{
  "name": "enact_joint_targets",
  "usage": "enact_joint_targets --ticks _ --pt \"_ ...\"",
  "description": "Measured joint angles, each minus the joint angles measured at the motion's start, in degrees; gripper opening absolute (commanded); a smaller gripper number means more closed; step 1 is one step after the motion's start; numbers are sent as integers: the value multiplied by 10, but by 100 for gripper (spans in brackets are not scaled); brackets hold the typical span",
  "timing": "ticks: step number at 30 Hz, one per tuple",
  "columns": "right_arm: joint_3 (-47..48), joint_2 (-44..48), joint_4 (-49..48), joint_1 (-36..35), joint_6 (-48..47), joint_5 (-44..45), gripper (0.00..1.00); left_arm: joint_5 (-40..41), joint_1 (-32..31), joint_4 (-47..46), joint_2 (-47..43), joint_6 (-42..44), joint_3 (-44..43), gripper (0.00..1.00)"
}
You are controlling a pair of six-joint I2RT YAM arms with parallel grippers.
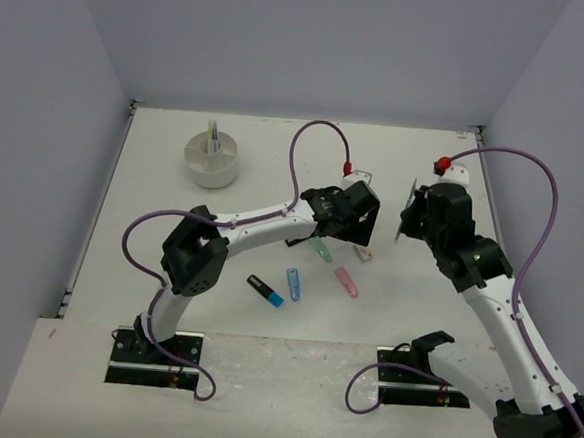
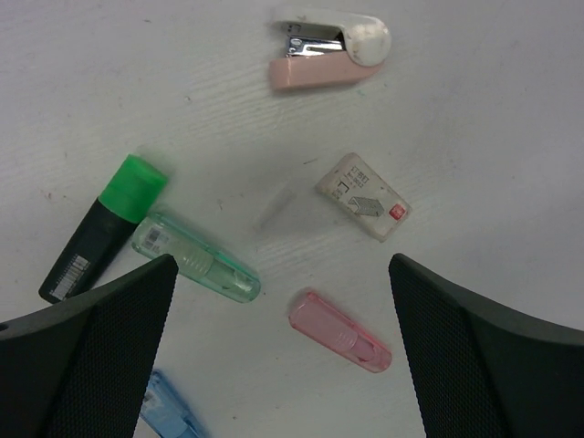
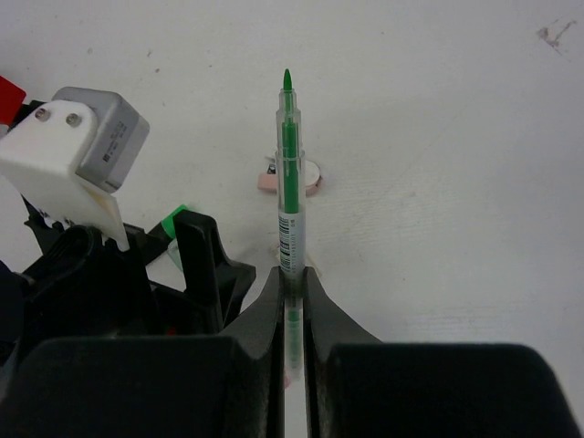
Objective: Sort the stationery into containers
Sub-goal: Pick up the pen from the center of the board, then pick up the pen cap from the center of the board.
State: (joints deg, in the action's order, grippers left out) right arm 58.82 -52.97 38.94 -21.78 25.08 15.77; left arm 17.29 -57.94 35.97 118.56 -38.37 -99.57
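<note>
The white tub [image 1: 212, 159] stands at the back left with a few thin sticks [image 1: 213, 135] upright in it. My left gripper [image 1: 347, 221] [image 2: 281, 266] hangs open over loose stationery: a pink translucent piece [image 2: 339, 331] [image 1: 346, 281] between its fingers, a green translucent one [image 2: 196, 258], a green-capped black highlighter [image 2: 102, 228], a white eraser [image 2: 364, 196], a pink stapler [image 2: 328, 52] and a blue piece [image 2: 169, 415]. My right gripper [image 1: 413, 215] [image 3: 292, 274] is shut on a thin green pen [image 3: 289, 173], tip pointing away, held above the table.
A black and blue highlighter [image 1: 265, 290] and the blue translucent piece [image 1: 293, 283] lie nearer the arm bases. Purple cables loop over both arms. The two grippers are close together at mid-table; the left one [image 3: 196, 265] shows in the right wrist view.
</note>
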Motion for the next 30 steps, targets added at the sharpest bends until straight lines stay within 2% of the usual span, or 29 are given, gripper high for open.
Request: enact_joint_targets --ticks 5,7,9,10,13,21,30 --pt "-2 15 -9 0 0 0 0 26 4 20 2 -26 -27 82" --pt "-2 19 -12 0 0 0 0 12 5 14 3 5 -29 74" --pt "-2 20 -13 0 0 -1 0 -7 6 12 6 57 -32 61" --pt "-2 21 -13 0 0 -2 0 -17 6 14 11 88 -37 51" --pt "-2 20 -13 0 -1 -3 0 -41 7 28 28 174 -57 38" --pt "-2 17 -13 0 -3 -22 0 -107 16 85 79 334 -94 27" --pt "-2 16 -13 0 -6 -37 0 -174 43 104 136 391 -137 29"
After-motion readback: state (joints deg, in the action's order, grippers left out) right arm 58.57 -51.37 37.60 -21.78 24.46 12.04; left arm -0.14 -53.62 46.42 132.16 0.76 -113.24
